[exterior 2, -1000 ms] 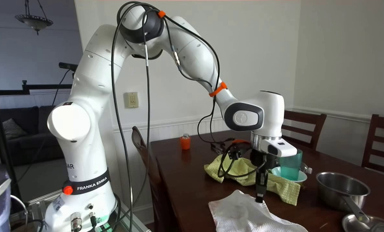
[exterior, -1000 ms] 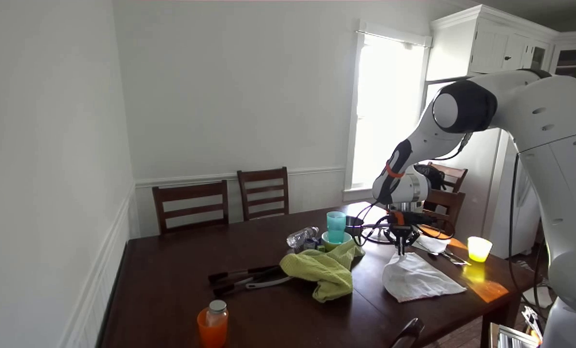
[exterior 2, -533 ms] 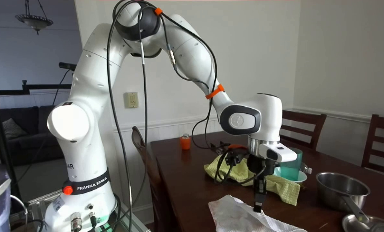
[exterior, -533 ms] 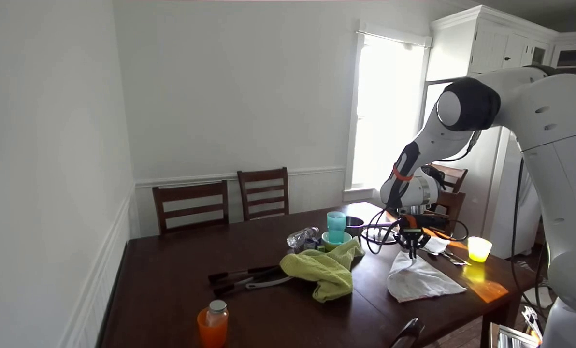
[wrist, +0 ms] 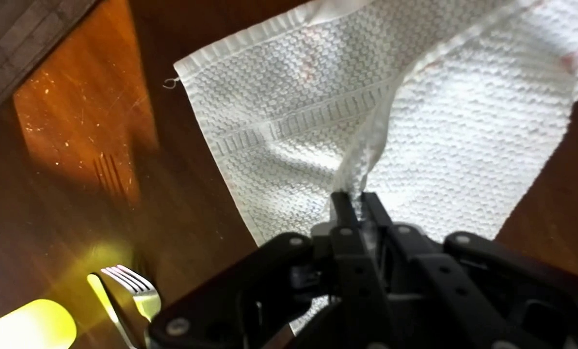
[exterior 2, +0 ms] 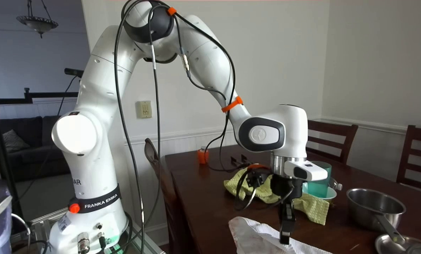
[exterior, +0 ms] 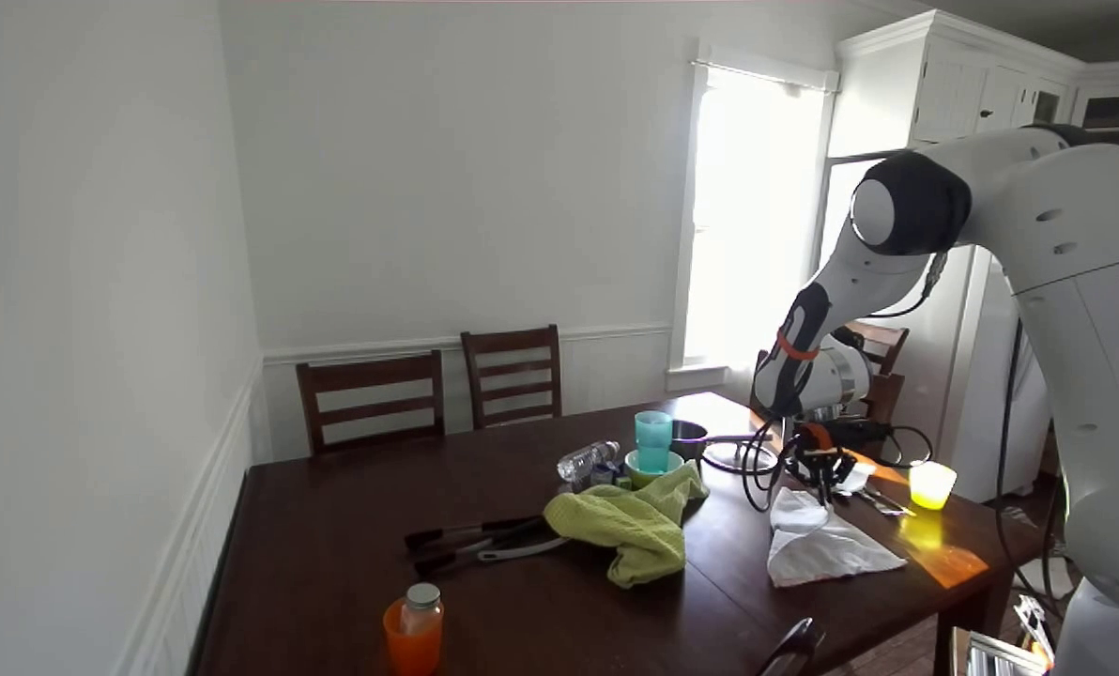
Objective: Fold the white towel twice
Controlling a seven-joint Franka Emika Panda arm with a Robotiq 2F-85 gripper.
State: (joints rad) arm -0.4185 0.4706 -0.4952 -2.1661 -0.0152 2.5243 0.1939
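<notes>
I am holding the white towel [wrist: 456,135] with my tool [wrist: 356,202]: in the wrist view its two fingers [wrist: 343,213] are standing almost together, and a thin, gathered ridge of the cloth is passing between their tips. Most of the towel is lying beneath my tool on the dark tabletop [exterior: 334,545]; from the pinch the ridge is curving away to the upper right of the wrist view, with a banded part lying on one side of it and a brightly lit, coarse part spreading on the other. I am not able to tell whether my fingertips are touching the layer underneath.

Left of my tool in the wrist view, apart from the towel, a fork [wrist: 147,299] is lying beside a slim utensil [wrist: 102,294]. In an exterior view a yellow cup [exterior: 931,485] is standing to the right of my tool. To its left, the yellow-green cloth [exterior: 627,528] is lying bunched, long handles [exterior: 433,537] are reaching out from it, and a teal cup [exterior: 653,441] is standing in a bowl [exterior: 677,467] near a clear bottle [exterior: 586,461]. Farther left of my tool, an orange cup [exterior: 414,650] is holding a capped jar [exterior: 421,612]. In an exterior view a steel saucepan [exterior 2: 361,214] is standing to the right of my tool.
</notes>
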